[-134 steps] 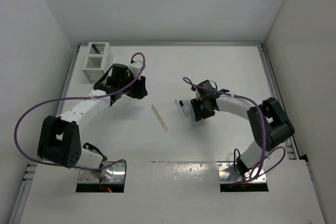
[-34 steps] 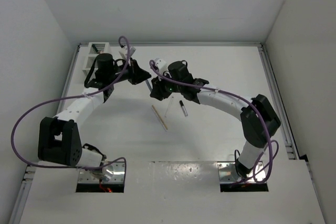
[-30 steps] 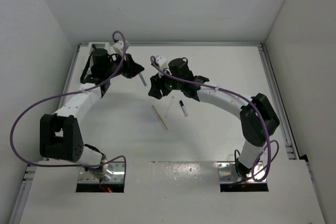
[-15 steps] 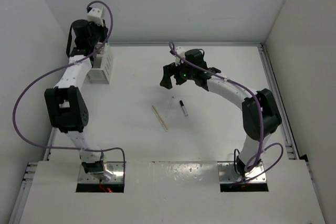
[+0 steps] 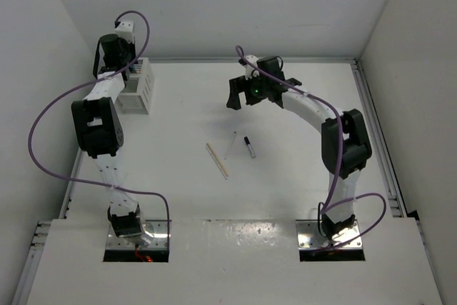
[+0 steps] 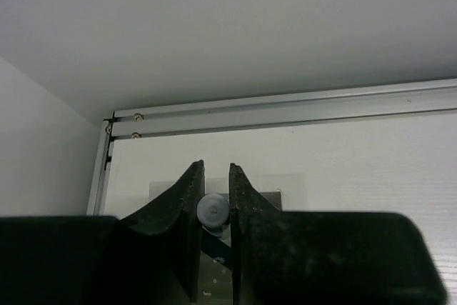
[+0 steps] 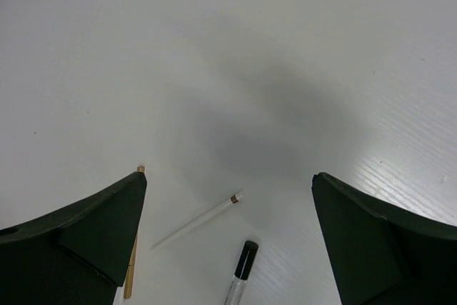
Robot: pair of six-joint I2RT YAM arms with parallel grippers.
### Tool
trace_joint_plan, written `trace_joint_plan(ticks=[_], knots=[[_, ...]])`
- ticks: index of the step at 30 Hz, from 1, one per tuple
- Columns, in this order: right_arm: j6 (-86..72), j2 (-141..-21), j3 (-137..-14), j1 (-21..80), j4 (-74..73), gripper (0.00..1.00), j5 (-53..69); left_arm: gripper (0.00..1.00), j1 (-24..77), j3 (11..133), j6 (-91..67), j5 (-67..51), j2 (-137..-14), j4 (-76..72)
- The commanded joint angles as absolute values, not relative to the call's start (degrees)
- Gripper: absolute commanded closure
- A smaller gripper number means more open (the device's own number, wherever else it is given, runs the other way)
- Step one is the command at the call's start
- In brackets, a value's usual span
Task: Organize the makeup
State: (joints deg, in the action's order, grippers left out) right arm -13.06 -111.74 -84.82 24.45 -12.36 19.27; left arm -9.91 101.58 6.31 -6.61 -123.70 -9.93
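My left gripper (image 5: pixel 118 62) is raised at the back left, over the white slatted box (image 5: pixel 140 89). In the left wrist view its jaws (image 6: pixel 216 171) are shut on a pale blue stick (image 6: pixel 213 208), seen end-on. My right gripper (image 5: pixel 246 92) hangs open above the middle back of the table with nothing between its fingers (image 7: pixel 100 237). Below it lie three makeup sticks: a long tan wooden one (image 5: pixel 217 160) (image 7: pixel 131 276), a thin white one (image 5: pixel 230 146) (image 7: pixel 198 221) and a black-capped one (image 5: pixel 248 147) (image 7: pixel 243 266).
Metal rails (image 5: pixel 371 116) run along the table's edges, and white walls close in on three sides. The back rail (image 6: pixel 285 108) and the back left corner show in the left wrist view.
The left arm has swung from mid-table to the back left, over the box, carrying the pale blue stick. The right gripper has opened wide and risen toward the back.
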Motion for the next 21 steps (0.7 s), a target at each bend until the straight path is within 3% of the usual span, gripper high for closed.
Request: trace_joint_plan(ticks=[1, 2, 3, 6, 14, 18, 21], knots=[[-12.2, -112.1, -87.9, 24.0, -12.9, 0.00, 18.9, 0.83, -10.7, 101.7, 6.1, -8.6, -122.0, -12.0], [-12.4, -112.3, -88.3, 23.8, -13.3, 0.00, 19.0, 0.72, -10.7, 101.7, 6.1, -9.1, -122.0, -11.4], [-12.6, -112.4, -88.6, 23.8, -13.9, 0.00, 18.9, 0.46, -10.7, 101.7, 6.1, -9.8, -122.0, -10.8], [-12.3, -112.1, -89.2, 23.3, -16.8, 0.00, 16.7, 0.25, -10.7, 101.7, 7.4, -12.0, -119.2, -9.1], [-13.9, -104.9, -81.1, 24.6, -22.8, 0.00, 4.9, 0.23, -6.1, 95.7, 12.2, -10.5, -105.7, -2.6], [-15.6, -100.0, -73.8, 26.3, -23.5, 0.00, 0.1, 0.23, -3.7, 93.3, 4.5, -11.1, -100.0, 7.9], [-17.3, -94.9, -68.5, 27.7, -23.3, 0.02, -3.2, 0.33, 0.6, 84.7, -1.7, -11.8, -94.5, 12.9]])
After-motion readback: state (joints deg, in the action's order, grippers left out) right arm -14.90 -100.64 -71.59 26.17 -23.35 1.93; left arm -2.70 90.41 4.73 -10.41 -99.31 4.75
